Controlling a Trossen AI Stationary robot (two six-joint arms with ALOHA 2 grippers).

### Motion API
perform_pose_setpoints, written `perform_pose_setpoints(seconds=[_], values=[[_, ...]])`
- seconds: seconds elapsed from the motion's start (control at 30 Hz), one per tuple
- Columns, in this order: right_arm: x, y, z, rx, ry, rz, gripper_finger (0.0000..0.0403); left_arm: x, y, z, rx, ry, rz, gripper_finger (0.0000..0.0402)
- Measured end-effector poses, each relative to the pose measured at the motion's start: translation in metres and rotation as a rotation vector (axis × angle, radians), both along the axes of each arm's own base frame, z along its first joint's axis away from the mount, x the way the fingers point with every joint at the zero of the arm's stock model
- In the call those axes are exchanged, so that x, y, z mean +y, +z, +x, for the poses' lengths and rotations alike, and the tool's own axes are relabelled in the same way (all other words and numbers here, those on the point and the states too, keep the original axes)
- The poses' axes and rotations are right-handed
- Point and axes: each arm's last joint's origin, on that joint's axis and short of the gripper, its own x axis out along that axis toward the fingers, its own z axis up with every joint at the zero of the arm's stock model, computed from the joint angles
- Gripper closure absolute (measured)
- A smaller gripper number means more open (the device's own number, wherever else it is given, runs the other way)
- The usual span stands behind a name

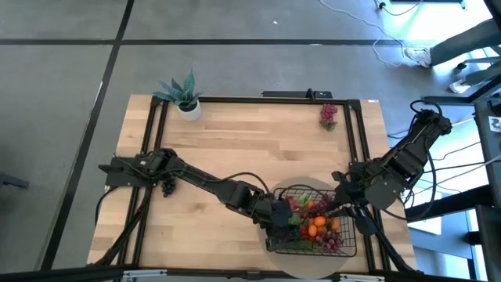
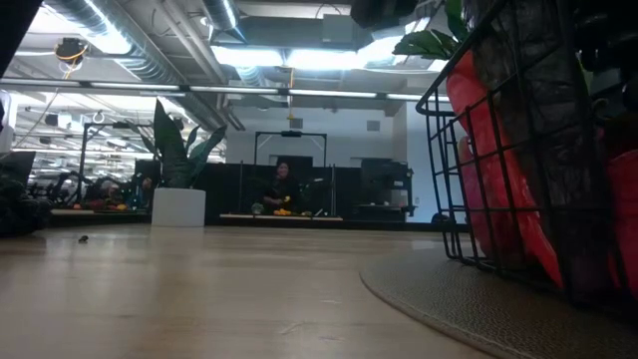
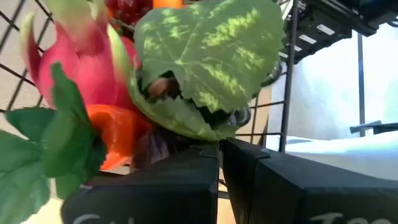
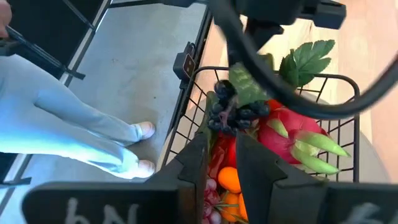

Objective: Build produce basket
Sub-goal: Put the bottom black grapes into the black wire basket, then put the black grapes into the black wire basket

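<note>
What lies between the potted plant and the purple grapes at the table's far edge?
Only bare wood, in the high view: nothing between the plant and the grapes.

Robotics lab or test workshop, open-plan and industrial.

Pale butcher-block wooden table [image 1: 250,149] framed by black metal rails [image 1: 250,99] on grey concrete floor [image 1: 63,78]; exposed silver ceiling ducts [image 2: 110,30] and strip lights [image 2: 299,57] overhead; far back, more workbenches [image 2: 279,215] and a seated person [image 2: 282,185].

Both pincers crowd the basket [image 1: 313,223]: left pincer [image 1: 283,218] at its rim, right pincer [image 1: 335,205] at the opposite side, produce [image 1: 315,225] heaped between them. Beyond both, bare worktop [image 1: 258,141] lies open up to the potted plant [image 1: 185,94] and grape bunch [image 1: 328,115].
</note>
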Motion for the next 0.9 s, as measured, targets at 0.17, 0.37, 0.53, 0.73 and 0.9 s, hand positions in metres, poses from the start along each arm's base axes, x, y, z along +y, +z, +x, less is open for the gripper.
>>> perform_pose_setpoints(seconds=[0.17, 0.37, 0.53, 0.73, 0.9], values=[[0.000, 0.000, 0.000, -0.005, 0.012, -0.009, 0.0333, 0.001, -0.004, 0.000, 0.001, 0.019, 0.014, 0.0401], [0.000, 0.000, 0.000, -0.004, 0.012, -0.008, 0.0333, 0.004, -0.003, 0.002, -0.012, 0.031, 0.015, 0.0397], [0.000, 0.000, 0.000, -0.005, 0.012, -0.008, 0.0333, 0.005, -0.003, 0.003, -0.014, 0.031, 0.015, 0.0380], [0.000, 0.000, 0.000, -0.008, 0.011, -0.004, 0.0333, 0.007, -0.003, 0.004, -0.013, 0.035, 0.013, 0.0338], [0.000, 0.000, 0.000, -0.007, 0.011, -0.003, 0.0333, 0.010, -0.003, 0.005, -0.011, 0.036, 0.010, 0.0312]])
